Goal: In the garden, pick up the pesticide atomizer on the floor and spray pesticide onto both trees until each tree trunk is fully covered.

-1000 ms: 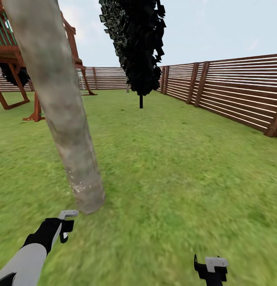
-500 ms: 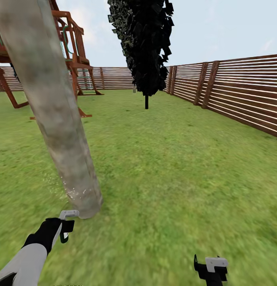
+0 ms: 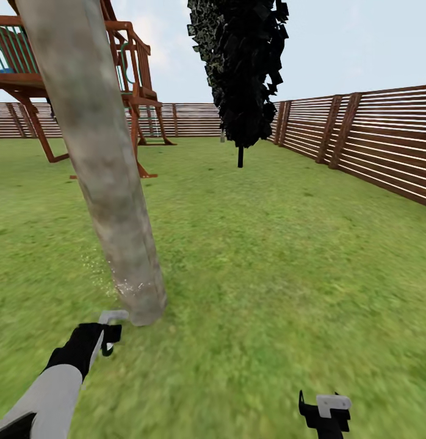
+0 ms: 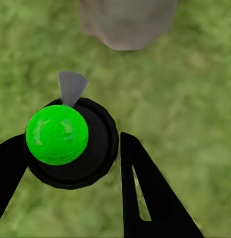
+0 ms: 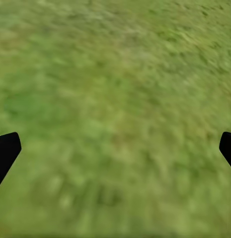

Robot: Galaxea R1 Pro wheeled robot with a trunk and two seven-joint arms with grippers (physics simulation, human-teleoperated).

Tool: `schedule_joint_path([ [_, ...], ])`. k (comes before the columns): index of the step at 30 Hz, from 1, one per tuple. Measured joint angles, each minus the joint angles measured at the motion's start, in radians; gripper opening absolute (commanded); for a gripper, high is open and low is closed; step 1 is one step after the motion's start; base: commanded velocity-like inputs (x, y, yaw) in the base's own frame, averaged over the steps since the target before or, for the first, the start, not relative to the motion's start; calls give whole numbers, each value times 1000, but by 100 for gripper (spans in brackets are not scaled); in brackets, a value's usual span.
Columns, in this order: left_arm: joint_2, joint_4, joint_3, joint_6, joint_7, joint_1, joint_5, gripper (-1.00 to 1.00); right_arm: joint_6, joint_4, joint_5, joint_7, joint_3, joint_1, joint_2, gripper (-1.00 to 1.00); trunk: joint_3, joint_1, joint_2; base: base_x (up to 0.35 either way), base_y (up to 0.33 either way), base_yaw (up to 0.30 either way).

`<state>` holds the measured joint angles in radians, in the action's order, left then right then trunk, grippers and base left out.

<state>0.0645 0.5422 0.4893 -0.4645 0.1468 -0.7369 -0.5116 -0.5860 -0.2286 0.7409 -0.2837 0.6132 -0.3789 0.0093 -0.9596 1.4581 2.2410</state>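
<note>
The left gripper (image 4: 70,163) is clamped on the pesticide atomizer (image 4: 65,141), nozzle aimed at the tree trunk (image 3: 115,213) base just ahead, where white specks cling low; spraying seems underway, and next calls for sweeping higher, while the right gripper (image 3: 326,411) hangs spread and empty.

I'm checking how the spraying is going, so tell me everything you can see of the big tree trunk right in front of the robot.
The tree trunk is a thick, bare, round column of mottled grey-brown bark. It leans, its top tilting toward the head view's left, and rises out of frame. Its base stands in the grass. Tiny white specks dot its lower part and the grass beside it. The left pincer sits just short of the base, holding the sprayer, not touching the trunk.
</note>
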Motion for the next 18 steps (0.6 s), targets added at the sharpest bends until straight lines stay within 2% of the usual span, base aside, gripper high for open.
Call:
schedule_joint_path([
  [1,21,23,2,-2,2,2,0,-100,0,0,0,-1,0,0,0,100,0,0,0,0,0,0],
  [2,30,36,0,-3,4,3,6,-100,0,0,0,-1,0,0,0,100,0,0,0,0,0,0],
  [3,29,45,0,-5,4,2,9,-100,0,0,0,-1,-1,0,0,100,0,0,0,0,0,0],
  [6,-39,73,-12,-20,4,-13,16,-100,0,0,0,-2,0,0,0,100,0,0,0,0,0,0],
  [7,-57,104,-27,-52,4,-24,14,-100,0,0,0,-2,0,0,0,100,0,0,0,0,0,0],
  [10,-44,186,-37,-98,7,-30,4,-100,0,0,0,-2,-1,0,1,100,0,0,0,0,0,175],
  [13,8,226,-35,-104,18,-21,9,-100,0,0,0,-2,-1,0,1,100,0,0,0,0,0,270],
  [14,20,229,-40,-104,54,-19,14,-100,0,1,0,-2,-1,0,1,100,0,0,0,-34,0,221],
  [16,14,235,-42,-105,77,-19,15,-100,0,0,0,-2,-1,0,1,100,0,0,0,-220,0,83],
  [18,-14,236,-85,-106,81,-25,20,-100,0,0,0,-2,-1,0,1,100,0,0,0,-193,0,16],
])
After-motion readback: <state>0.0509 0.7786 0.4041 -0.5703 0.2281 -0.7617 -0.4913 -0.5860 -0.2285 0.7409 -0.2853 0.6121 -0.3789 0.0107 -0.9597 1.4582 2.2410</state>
